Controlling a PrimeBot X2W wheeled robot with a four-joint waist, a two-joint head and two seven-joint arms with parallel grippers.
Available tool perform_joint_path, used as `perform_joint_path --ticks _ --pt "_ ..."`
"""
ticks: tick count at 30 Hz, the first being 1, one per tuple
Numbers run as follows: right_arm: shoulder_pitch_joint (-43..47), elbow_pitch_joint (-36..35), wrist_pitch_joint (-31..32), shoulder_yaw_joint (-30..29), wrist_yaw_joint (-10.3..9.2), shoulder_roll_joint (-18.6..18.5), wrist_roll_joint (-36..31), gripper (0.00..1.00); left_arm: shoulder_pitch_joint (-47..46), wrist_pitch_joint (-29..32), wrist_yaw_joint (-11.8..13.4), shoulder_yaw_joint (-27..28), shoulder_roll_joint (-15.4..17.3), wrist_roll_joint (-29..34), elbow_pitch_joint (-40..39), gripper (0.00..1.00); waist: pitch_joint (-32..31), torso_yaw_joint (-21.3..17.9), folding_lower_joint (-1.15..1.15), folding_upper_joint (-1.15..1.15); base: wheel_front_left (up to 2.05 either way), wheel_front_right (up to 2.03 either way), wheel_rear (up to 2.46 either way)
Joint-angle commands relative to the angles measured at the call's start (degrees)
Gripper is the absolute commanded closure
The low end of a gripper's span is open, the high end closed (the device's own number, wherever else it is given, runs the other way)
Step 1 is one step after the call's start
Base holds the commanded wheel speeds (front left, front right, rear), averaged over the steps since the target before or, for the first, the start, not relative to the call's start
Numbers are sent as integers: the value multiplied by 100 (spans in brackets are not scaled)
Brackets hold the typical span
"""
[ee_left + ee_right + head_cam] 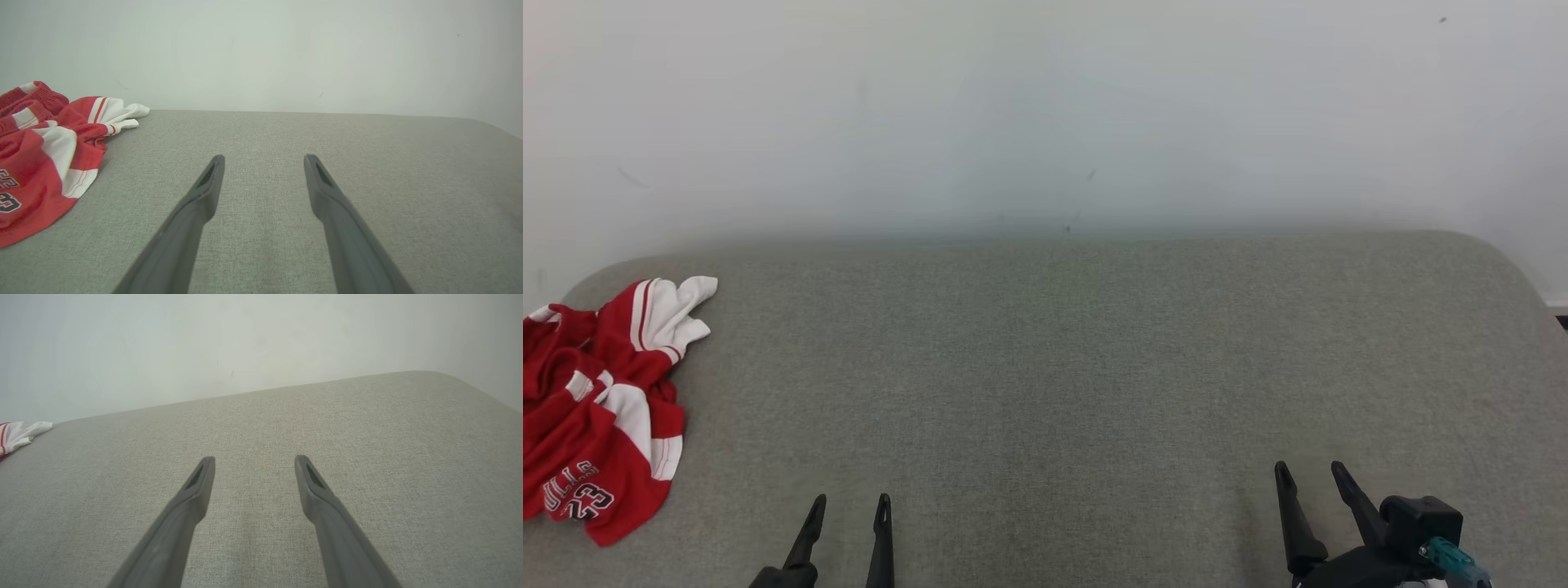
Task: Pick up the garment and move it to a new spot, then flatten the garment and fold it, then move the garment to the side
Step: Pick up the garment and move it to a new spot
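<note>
Now both the left gripper (849,510) and right gripper (1311,478) wait spread wide and empty, so the left should swing to the crumpled red garment (600,408) at frame's left and pinch a thick fold.

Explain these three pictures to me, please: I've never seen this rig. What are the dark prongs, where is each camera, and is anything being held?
This is a wheeled robot with two arms. The head view looks down on a grey cushioned surface against a pale wall. The dark prongs are the fingers of its two tools: the left tool at lower left, the right tool at lower right. The other two pictures come from a camera on each wrist, looking along that tool's own fingers. Both tools are open and hold nothing. A crumpled red and white garment lies at the surface's left end, untouched, nearer the left tool.
</note>
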Motion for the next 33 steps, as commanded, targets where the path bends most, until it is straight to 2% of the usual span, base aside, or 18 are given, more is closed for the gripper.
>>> perform_joint_path --ticks 1,3,8,26,33 --pt "65 -12 -4 5 -12 -11 37 0 33 -24 21 9 -6 -1 8 0 -25 122 0 0 0 0 0" --pt "64 -25 2 25 -12 -11 43 0 49 -23 32 16 -6 -4 5 0 -33 175 0 0 0 0 0" --pt "131 -27 10 60 -12 -11 79 0 103 -23 35 5 -7 11 20 0 -81 590 0 0 0 0 0" --pt "156 168 -152 284 -12 -10 362 0 304 -23 35 133 169 98 32 0 -235 2665 0 0 0 0 0" --pt "-180 252 -107 588 -12 -13 384 0 392 -23 182 348 159 7 -260 0 42 2895 0 0 0 0 0"
